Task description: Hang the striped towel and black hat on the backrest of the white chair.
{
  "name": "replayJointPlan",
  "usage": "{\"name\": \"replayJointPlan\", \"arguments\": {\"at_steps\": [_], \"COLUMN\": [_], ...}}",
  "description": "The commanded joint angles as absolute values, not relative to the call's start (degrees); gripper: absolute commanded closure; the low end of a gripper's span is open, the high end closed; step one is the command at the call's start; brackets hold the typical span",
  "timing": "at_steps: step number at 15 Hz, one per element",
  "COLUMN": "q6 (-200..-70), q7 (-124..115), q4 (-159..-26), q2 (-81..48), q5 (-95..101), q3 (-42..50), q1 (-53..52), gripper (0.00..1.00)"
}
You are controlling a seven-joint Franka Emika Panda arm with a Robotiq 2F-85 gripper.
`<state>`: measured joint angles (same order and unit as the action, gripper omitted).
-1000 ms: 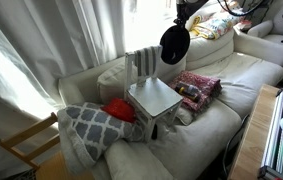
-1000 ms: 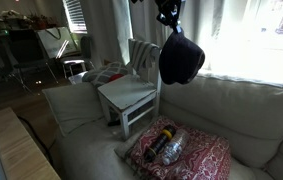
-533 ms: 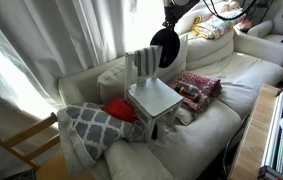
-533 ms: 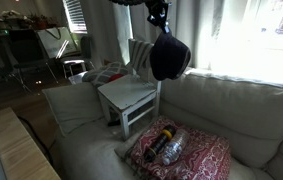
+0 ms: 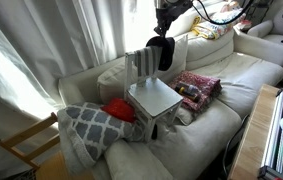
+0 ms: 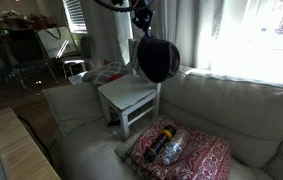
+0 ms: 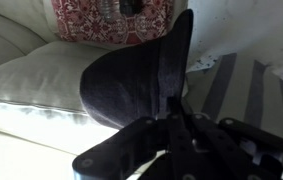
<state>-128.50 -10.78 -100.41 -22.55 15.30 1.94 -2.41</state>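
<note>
Black hat [image 6: 157, 60] is pinched by brim in closed fingers [image 6: 144, 30] | held at white chair [image 5: 153, 97] 2 o'clock for backrest hanging.

Cream sofa [image 5: 236, 85] in a daylit living room.
Pale sheer curtains [image 5: 41, 40] hang behind it, glowing with light from the window [image 6: 256, 40]. A grey-white lattice pillow [image 5: 86, 125] and a red-pink patterned cloth [image 6: 196, 150] lie on the cushions. A tan wooden chair [image 5: 26, 145] stands near one end.

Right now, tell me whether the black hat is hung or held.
Held: the black hat dangles from the shut hand beside the white chair.
</note>
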Motion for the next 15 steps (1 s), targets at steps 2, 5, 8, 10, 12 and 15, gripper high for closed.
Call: {"name": "replayJointPlan", "arguments": {"at_steps": [2, 5, 8, 10, 12, 15], "q6": [-127.4, -127.2, -126.8, -126.5, -126.1, -124.8], "q7": [-4.4, -3.2, -2.7, -2.2, -2.1, -3.1], "q4": [-101.1, -101.1, -100.9, -101.0, -100.9, -100.3], "q2": [-23.0, -23.6, -24.1, -24.2, -24.3, -23.7], "q5": [8.3, 6.8, 6.0, 5.7, 5.6, 6.7], "q3": [-0.6, -0.8, -0.8, -0.8, -0.7, 0.2], "q1": [-1.8, -1.9, -1.9, -1.9, -2.0, -2.0], "gripper": [0.99, 0.72, 0.58, 0.42, 0.27, 0.05]}}
